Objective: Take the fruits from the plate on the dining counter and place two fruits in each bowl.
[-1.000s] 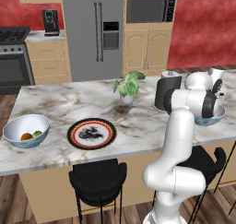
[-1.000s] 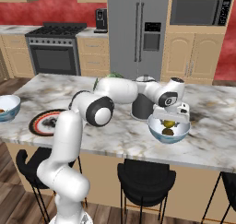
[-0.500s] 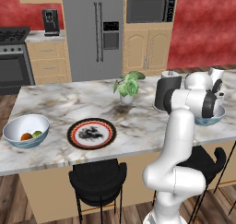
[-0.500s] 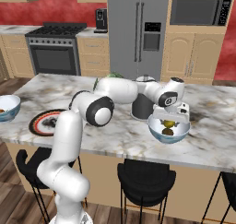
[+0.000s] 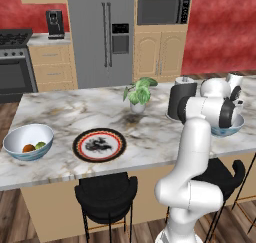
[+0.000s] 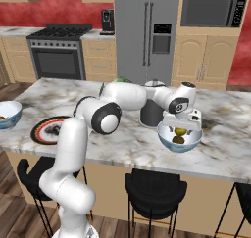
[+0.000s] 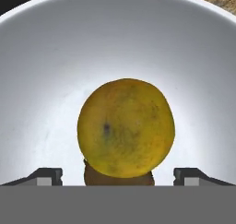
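The jaws are wide open, and the yellow-green fruit (image 7: 126, 127) is resting on the brown one (image 7: 119, 178) in the bowl (image 6: 179, 138) near the dining counter's (image 6: 122, 139) right end; both bowls look filled.

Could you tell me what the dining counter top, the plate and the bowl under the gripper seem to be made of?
Dining counter: polished marble by the look, white-grey with brown veins; tan wood base.
Plate: probably glazed ceramic, with a black rim, red ring and patterned white centre.
Bowl: likely glazed ceramic too, smooth white inside, pale blue-grey outside. Being rendered, none of this is certain.
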You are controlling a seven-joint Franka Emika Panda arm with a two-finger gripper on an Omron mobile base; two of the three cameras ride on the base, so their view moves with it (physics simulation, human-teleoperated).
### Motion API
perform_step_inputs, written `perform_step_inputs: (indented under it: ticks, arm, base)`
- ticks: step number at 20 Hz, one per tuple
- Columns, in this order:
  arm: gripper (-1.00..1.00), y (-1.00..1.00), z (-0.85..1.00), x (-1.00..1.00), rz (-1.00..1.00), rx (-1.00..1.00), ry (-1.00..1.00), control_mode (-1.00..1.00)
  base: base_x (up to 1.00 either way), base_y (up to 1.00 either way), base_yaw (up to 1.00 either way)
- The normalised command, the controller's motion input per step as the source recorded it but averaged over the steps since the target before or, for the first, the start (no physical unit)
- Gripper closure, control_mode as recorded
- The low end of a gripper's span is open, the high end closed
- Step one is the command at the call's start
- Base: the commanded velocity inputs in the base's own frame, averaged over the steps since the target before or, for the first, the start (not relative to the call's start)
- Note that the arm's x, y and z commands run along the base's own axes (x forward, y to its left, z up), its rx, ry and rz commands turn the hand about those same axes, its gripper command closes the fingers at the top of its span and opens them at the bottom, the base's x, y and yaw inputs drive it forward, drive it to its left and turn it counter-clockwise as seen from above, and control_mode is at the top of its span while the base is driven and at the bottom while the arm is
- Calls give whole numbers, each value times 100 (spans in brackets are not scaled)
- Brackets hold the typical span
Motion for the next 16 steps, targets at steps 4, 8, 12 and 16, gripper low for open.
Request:
perform_step_inputs:
  ticks: [4, 8, 12, 16]
  arm:
    - [-100, 0, 1, 0, 0, 0, 0, -100]
    - [-100, 0, 17, 0, 0, 0, 0, -100]
    - [-100, 0, 52, -23, 0, -2, -2, -100]
    - [-100, 20, 83, -39, 0, 0, -3, -100]
  base:
    - [0, 0, 0]
    - [0, 0, 0]
    - [0, 0, 0]
    - [0, 0, 0]
